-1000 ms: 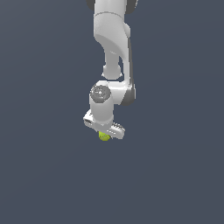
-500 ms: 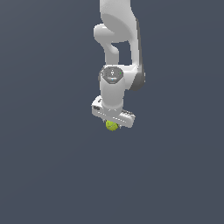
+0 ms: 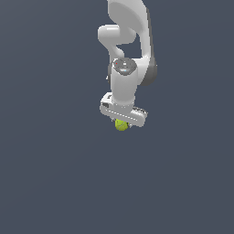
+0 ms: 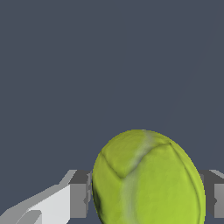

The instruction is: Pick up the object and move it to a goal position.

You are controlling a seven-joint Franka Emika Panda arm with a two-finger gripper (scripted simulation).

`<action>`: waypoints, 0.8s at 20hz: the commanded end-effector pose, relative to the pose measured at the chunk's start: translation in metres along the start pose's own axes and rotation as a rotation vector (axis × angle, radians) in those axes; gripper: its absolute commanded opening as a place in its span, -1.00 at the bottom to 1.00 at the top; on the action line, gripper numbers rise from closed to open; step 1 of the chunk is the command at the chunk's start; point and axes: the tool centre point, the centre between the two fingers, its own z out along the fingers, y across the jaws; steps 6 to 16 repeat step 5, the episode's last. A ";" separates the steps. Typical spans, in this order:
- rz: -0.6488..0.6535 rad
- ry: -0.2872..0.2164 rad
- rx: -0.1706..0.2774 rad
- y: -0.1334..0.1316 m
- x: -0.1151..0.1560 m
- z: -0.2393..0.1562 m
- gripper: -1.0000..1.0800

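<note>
The object is a small yellow-green ball [image 3: 121,124] with faint pale seams. In the exterior view it sits just under the white gripper [image 3: 122,122], at the centre of the picture. The gripper is shut on the ball and holds it in the air. In the wrist view the ball [image 4: 148,179] fills the space between the two grey fingers [image 4: 78,199], one on each side. The fingers themselves are hidden behind the hand in the exterior view.
The white arm [image 3: 130,41] comes down from the top of the exterior view. All around is an even dark blue-grey ground with no other objects or edges in view.
The arm has carried the ball toward the exterior view's right and slightly up over the last second. The hand has also turned a little. The ball stays in the gripper.
</note>
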 end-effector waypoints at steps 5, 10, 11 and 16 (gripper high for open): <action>0.001 0.001 0.000 0.000 0.001 -0.001 -1.00; 0.001 0.001 0.000 0.000 0.001 -0.001 -1.00; 0.001 0.001 0.000 0.000 0.001 -0.001 -1.00; 0.001 0.001 0.000 0.000 0.001 -0.001 -1.00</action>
